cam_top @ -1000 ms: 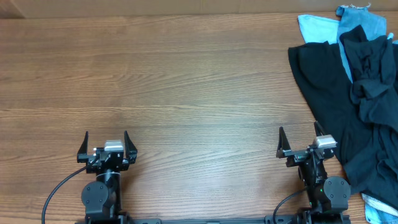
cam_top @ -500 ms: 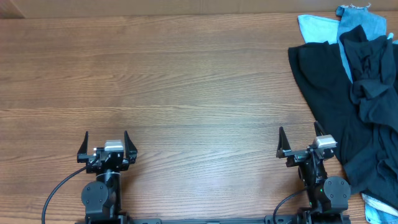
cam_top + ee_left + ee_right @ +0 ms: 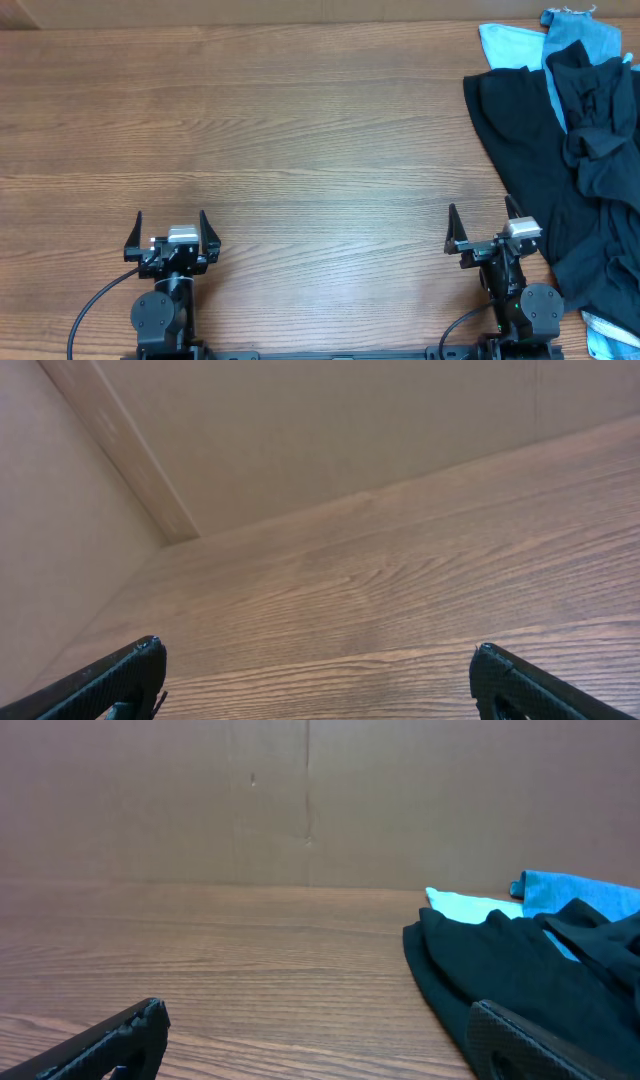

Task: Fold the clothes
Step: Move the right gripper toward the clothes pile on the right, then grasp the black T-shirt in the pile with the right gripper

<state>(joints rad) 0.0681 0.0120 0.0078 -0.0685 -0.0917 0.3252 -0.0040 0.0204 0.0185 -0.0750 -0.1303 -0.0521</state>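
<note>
clothes (image 3: 575, 160) were heaped along right edge of table (image 3: 300, 130), long axis near-to-far | right gripper (image 3: 481, 214) was found just beside them, left gripper (image 3: 170, 217) well apart | both jaws were seen spread apart, empty

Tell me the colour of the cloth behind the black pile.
The cloth is light blue, clearest from overhead.

The surface (image 3: 300, 130) is brown wood-grain board, smooth with a faint satin sheen. At the far right the clothes (image 3: 530, 160) are soft cloth: the black pieces are matt and rumpled, and the light blue pieces (image 3: 500, 42) are thin and just as dull. The jaws of the left gripper (image 3: 170, 215) and right gripper (image 3: 480, 206) look like matt black plastic, each backed by a silvery metal block (image 3: 182, 235). The far wall (image 3: 300, 800) looks like matt tan cardboard
</note>
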